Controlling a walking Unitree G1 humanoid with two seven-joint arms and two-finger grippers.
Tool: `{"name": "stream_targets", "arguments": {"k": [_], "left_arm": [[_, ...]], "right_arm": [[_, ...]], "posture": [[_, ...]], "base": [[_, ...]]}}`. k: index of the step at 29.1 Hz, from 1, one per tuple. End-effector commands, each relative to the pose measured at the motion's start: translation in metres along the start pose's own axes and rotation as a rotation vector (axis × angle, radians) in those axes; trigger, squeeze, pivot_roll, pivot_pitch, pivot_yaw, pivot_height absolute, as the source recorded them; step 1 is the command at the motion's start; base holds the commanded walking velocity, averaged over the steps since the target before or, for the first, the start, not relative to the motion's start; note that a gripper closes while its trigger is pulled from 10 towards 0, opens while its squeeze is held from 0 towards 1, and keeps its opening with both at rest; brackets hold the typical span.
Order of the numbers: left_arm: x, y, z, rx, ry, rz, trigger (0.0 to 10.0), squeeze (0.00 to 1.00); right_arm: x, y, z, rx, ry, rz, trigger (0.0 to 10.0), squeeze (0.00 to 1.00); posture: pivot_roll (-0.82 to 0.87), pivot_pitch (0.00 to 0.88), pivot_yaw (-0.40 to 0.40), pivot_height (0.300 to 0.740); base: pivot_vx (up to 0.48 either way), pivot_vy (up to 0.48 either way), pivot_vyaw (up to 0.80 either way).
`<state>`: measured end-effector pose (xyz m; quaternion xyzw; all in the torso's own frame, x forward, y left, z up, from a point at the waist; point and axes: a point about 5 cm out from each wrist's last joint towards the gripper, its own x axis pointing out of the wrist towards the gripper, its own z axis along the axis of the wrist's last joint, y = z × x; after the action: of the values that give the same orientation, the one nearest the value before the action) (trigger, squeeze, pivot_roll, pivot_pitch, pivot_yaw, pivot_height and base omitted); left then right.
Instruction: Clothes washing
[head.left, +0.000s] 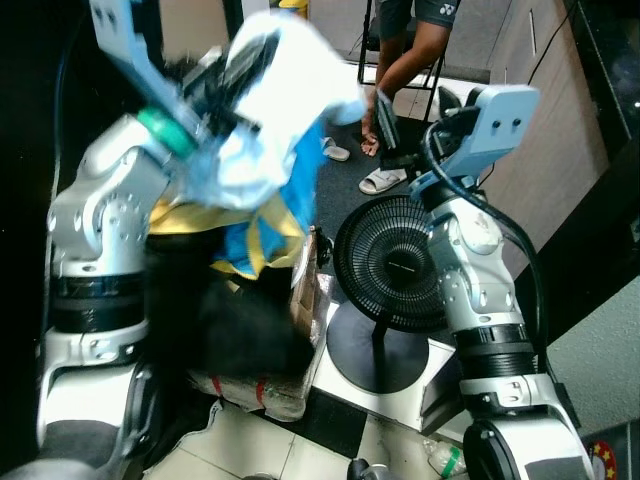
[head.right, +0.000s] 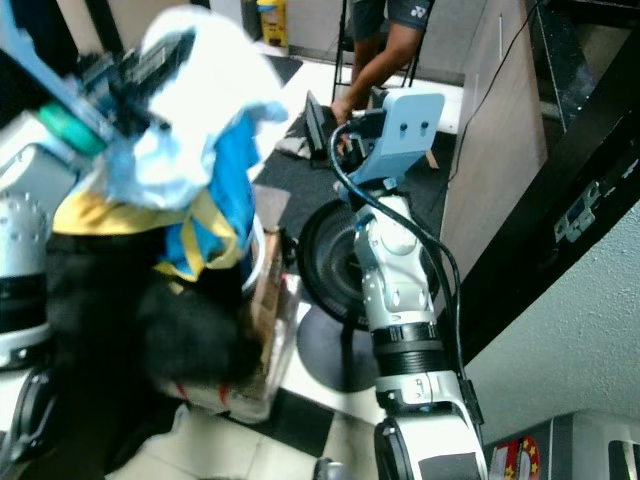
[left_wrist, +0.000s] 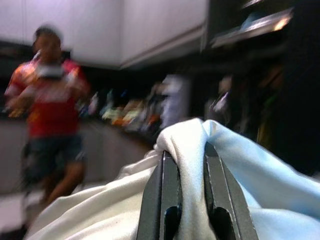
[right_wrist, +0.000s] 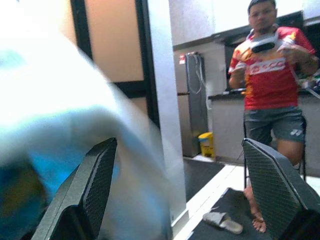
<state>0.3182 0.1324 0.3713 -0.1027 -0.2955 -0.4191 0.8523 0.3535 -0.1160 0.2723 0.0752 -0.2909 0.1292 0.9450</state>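
Observation:
My left gripper (head.left: 240, 70) is raised at the upper left and shut on a white and pale blue garment (head.left: 270, 120); in the left wrist view its fingers (left_wrist: 165, 195) pinch a fold of that cloth (left_wrist: 187, 150). Blue and yellow clothes (head.left: 255, 240) hang below it over a heap of dark laundry (head.left: 230, 330). My right gripper (right_wrist: 180, 195) is held up on the right with its fingers (right_wrist: 95, 185) wide apart and nothing between them. The white garment (right_wrist: 55, 115) blurs past it.
A black floor fan (head.left: 390, 265) stands on a round base between my arms. A person (right_wrist: 270, 85) in a red shirt sits beyond with feet on a dark mat, sandals (head.left: 382, 180) nearby. A wooden cabinet (head.left: 545, 130) lines the right.

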Motion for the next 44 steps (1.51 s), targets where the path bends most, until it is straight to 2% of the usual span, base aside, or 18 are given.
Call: {"name": "stream_targets", "arguments": {"k": [1,3,4,7,21,22,23,24,27,29,34,41,42,44], "left_arm": [[0.001,-0.004,0.003,0.046,0.007,-0.016,10.0,0.0],[-0.003,-0.005,-0.018,0.143,0.139,0.008,10.0,0.0],[-0.006,-0.004,-0.028,0.162,0.199,0.032,10.0,0.0],[-0.01,-0.002,-0.033,0.154,0.23,0.067,10.0,0.0],[-0.009,0.0,-0.017,0.176,0.154,0.098,10.0,0.0],[-0.008,0.0,-0.014,0.187,0.137,0.11,10.0,0.0],[-0.01,0.006,-0.011,0.213,0.129,0.172,10.0,0.0],[-0.01,0.006,-0.011,0.213,0.129,0.172,10.0,0.0],[-0.018,0.022,-0.007,0.248,0.13,0.309,10.0,0.0],[-0.018,0.022,-0.007,0.248,0.13,0.309,10.0,0.0],[-0.03,0.028,-0.008,0.286,0.155,0.377,10.0,0.0],[-0.03,0.028,-0.006,0.288,0.151,0.382,10.0,0.0],[-0.03,0.027,-0.003,0.285,0.128,0.377,10.0,0.0],[-0.024,0.016,0.017,0.285,0.007,0.307,10.0,0.0]], "right_arm": [[0.002,-0.002,0.006,-0.004,-0.016,-0.009,10.0,0.0],[0.001,-0.004,0.008,-0.01,-0.02,-0.015,10.0,0.0],[0.0,-0.005,0.007,-0.014,-0.018,-0.019,10.0,0.0],[-0.002,-0.008,0.006,-0.018,-0.011,-0.026,10.0,0.0],[0.0,-0.006,0.008,-0.014,-0.018,-0.026,10.0,0.0],[0.0,-0.006,0.009,-0.013,-0.021,-0.026,10.0,0.0],[0.001,-0.007,0.012,-0.016,-0.033,-0.032,10.0,0.0],[0.001,-0.007,0.012,-0.016,-0.033,-0.032,10.0,0.0],[0.003,-0.006,0.019,-0.023,-0.066,-0.041,10.0,0.0],[0.003,-0.006,0.019,-0.023,-0.066,-0.041,10.0,0.0],[0.002,-0.005,0.02,-0.019,-0.068,-0.046,10.0,0.0],[0.002,-0.005,0.019,-0.019,-0.067,-0.054,10.0,0.0],[0.003,-0.006,0.022,-0.021,-0.078,-0.064,10.0,0.0],[0.006,-0.007,0.031,-0.039,-0.118,-0.068,10.0,0.0]], "posture": [[0.09,0.024,0.051,0.74],[0.07,0.028,0.055,0.74],[0.07,0.028,0.055,0.74],[0.07,0.031,0.058,0.74],[0.08,0.029,0.058,0.74],[0.08,0.025,0.058,0.74],[0.08,0.02,0.061,0.74],[0.08,0.02,0.061,0.74],[0.08,0.016,0.063,0.74],[0.08,0.016,0.063,0.74],[0.08,0.008,0.059,0.74],[0.08,0.008,0.059,0.74],[0.08,0.0,0.06,0.74],[0.08,0.0,0.061,0.74]], "base": [[0.0,0.0,0.0],[0.0,0.0,0.0],[0.0,0.0,0.0],[0.0,0.0,0.0],[0.0,0.0,0.0],[0.0,0.0,0.0],[0.0,0.0,0.0],[0.0,0.0,0.0],[0.0,0.0,0.0],[0.0,0.0,0.0],[0.0,0.0,0.0],[0.0,0.0,0.0],[0.0,0.0,0.0],[0.0,0.0,0.0]]}}
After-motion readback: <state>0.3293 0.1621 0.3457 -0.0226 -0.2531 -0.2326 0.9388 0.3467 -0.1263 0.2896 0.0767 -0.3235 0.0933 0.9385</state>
